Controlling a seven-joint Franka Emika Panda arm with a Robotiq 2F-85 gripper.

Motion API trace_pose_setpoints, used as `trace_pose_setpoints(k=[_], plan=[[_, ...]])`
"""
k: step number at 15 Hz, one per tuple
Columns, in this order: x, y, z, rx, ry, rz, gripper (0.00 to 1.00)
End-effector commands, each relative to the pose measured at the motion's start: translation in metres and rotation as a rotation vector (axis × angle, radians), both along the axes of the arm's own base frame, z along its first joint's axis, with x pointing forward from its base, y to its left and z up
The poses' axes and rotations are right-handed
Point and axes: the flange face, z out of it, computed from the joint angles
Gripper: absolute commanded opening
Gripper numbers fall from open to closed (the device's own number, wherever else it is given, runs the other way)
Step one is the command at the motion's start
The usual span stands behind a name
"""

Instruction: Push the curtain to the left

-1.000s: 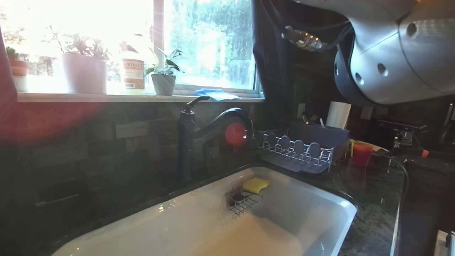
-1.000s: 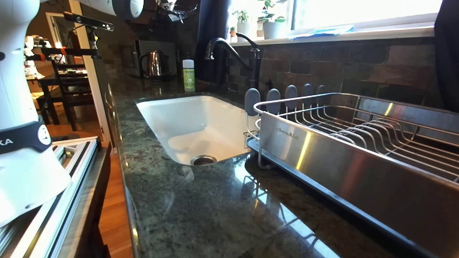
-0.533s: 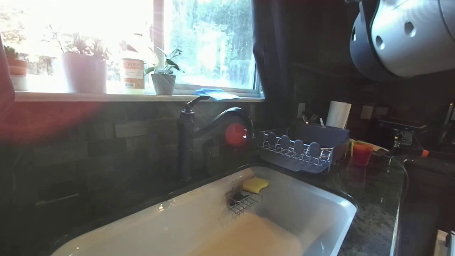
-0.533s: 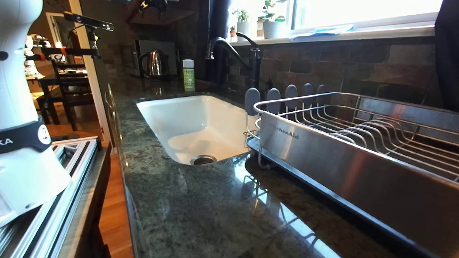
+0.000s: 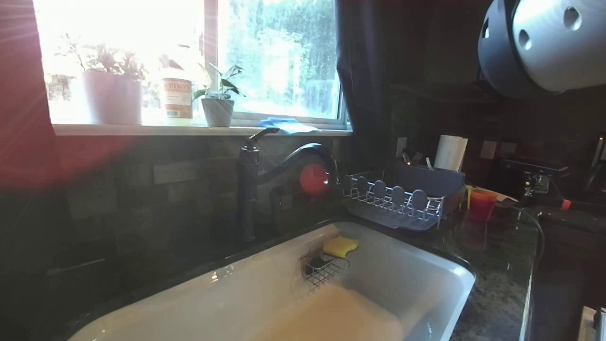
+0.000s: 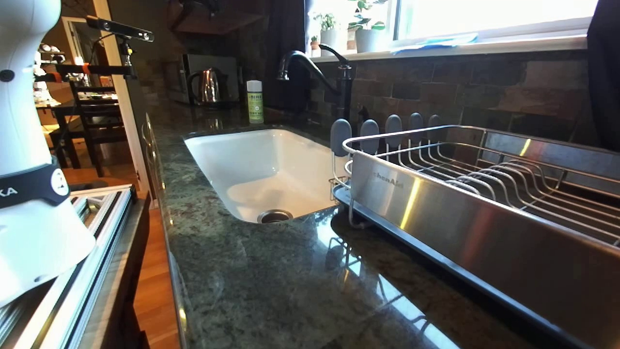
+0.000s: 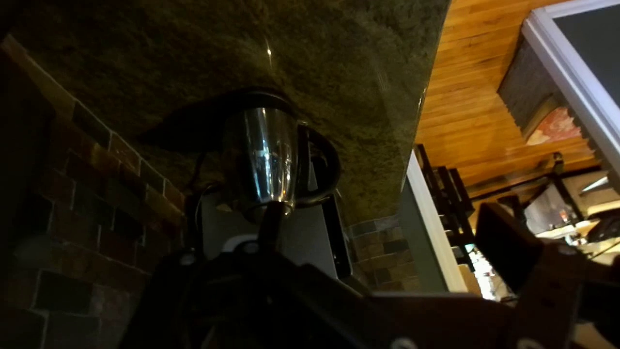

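Observation:
A very dark curtain hangs beside the window, near the kettle end, in an exterior view (image 6: 288, 63). It also shows as the drape tinted red by lens flare at the left edge of an exterior view (image 5: 21, 61). A second dark navy curtain with vertical folds hangs at the window's opposite side (image 5: 364, 71). My gripper (image 7: 387, 230) is open in the dark wrist view, its fingers wide apart with nothing seen between them. It points toward the counter and kettle. No contact with the curtain shows. In an exterior view only a dark bit of it (image 6: 203, 7) shows at the top edge.
A steel kettle (image 7: 271, 155) stands on the counter. A faucet (image 5: 248, 189) rises behind the white sink (image 5: 407, 265). Plant pots (image 5: 113, 97) and a blue cloth (image 5: 289, 125) are on the sill. A dish rack (image 6: 474, 194) and a spray can (image 6: 255, 102) stand nearby.
My arm and gripper have moved up and away from the window. The curtain at the kettle end has swung back over the window's edge, now hiding the small end pot.

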Motion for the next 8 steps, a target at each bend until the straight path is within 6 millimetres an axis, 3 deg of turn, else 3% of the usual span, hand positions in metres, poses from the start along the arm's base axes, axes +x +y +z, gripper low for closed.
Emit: trace_pose_setpoints(k=[1, 2, 8], plan=[[-0.014, 0.0025, 0.0006, -0.072, 0.092, -0.164, 1.0], [-0.006, 0.0023, -0.0001, -0.022, 0.062, -0.086, 1.0], [-0.0104, 0.0041, 0.0001, -0.035, 0.096, -0.145, 1.0]])
